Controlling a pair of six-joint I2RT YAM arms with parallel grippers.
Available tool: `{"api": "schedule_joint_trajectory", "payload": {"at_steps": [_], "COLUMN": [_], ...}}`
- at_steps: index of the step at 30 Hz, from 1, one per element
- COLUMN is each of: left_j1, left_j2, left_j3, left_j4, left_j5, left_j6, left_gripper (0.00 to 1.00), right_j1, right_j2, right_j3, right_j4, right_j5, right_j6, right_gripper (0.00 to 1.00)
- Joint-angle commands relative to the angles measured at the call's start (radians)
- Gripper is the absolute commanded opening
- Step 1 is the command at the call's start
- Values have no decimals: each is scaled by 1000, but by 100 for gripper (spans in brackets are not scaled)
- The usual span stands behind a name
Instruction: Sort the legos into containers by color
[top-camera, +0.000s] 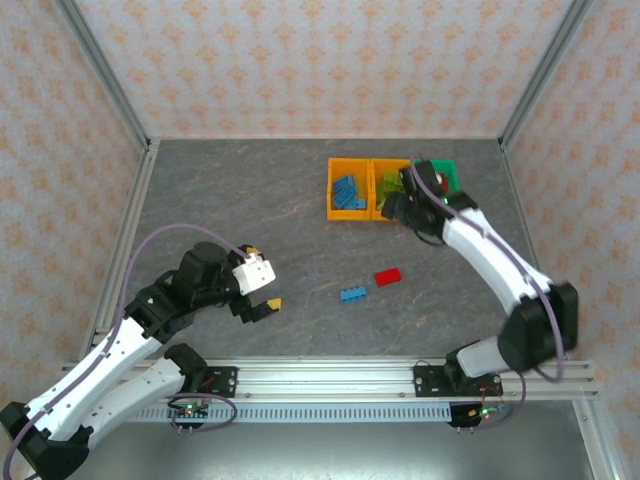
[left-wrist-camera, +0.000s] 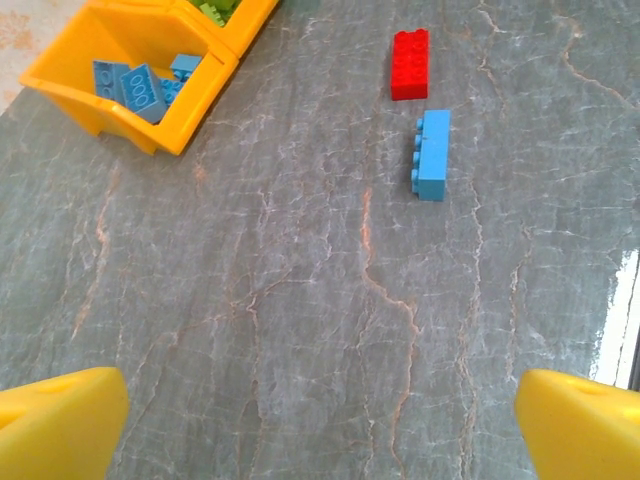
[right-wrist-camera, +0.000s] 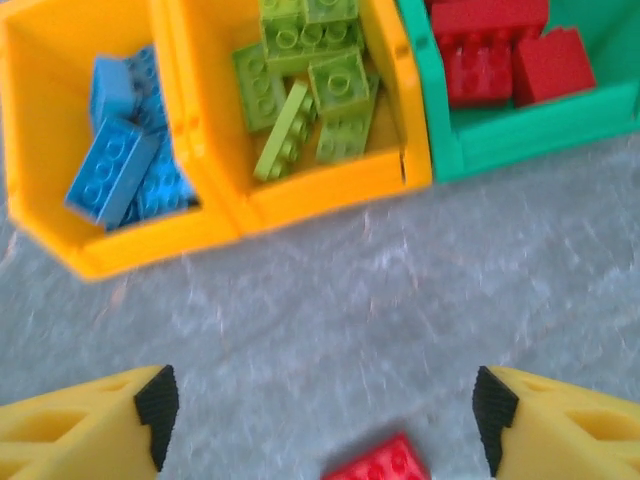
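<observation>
Three containers stand in a row at the back right. The orange-yellow bin (top-camera: 335, 192) (right-wrist-camera: 120, 250) (left-wrist-camera: 130, 120) holds blue legos (right-wrist-camera: 115, 170). Another orange-yellow bin (top-camera: 378, 170) (right-wrist-camera: 330, 185) holds lime green legos (right-wrist-camera: 300, 90). The green bin (top-camera: 447, 168) (right-wrist-camera: 500, 145) holds red legos (right-wrist-camera: 500, 50). A red lego (top-camera: 388, 277) (left-wrist-camera: 409, 63) (right-wrist-camera: 378, 468) and a blue lego (top-camera: 352, 294) (left-wrist-camera: 431, 153) lie loose on the table. My right gripper (top-camera: 400, 208) (right-wrist-camera: 320, 420) hovers open just in front of the bins, nothing between its fingers. My left gripper (top-camera: 262, 277) (left-wrist-camera: 320, 430) is wide open over bare table, left of the loose legos.
The grey marbled table (top-camera: 250, 200) is walled by a metal frame and patterned panels. Open surface stretches across the left and middle. The right arm (top-camera: 500, 270) reaches over the right side of the table.
</observation>
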Motion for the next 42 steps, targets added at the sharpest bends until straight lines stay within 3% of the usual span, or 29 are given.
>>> {"api": "schedule_joint_trajectory", "payload": {"at_steps": [1,3,7,14,17,22,26,36,42], "left_j1": [11,11,11,11,11,10,11,11,11], "left_j2": [23,34,35,18,16,10,9,16,13], "left_j3": [7,9,7,-2,-3,-9,-11,-11,-9], "left_j4": [24,24,24,23,23,26,29,30,28], "left_j5": [58,70,69,41,34,24,25,36,34], "left_j6": [15,15,16,21,21,22,23,22,26], "left_gripper": [100,100,100,100,100,100,100,100,100], "right_j1": [44,86,134,183,185,185,184,178,160], "right_j2": [-80,-114,-86,96,196,277,336,309,247], "right_j3": [-200,-286,-336,-249,-190,-162,-144,-178,-189], "right_j4": [28,19,-6,-6,-47,-45,-54,-10,14], "right_j5": [-41,-45,-46,-101,-31,-23,-23,-61,-51], "right_j6": [214,283,275,4,-104,-201,-244,-196,-149], "right_gripper": [85,92,95,99,99,100,93,59,56]}}
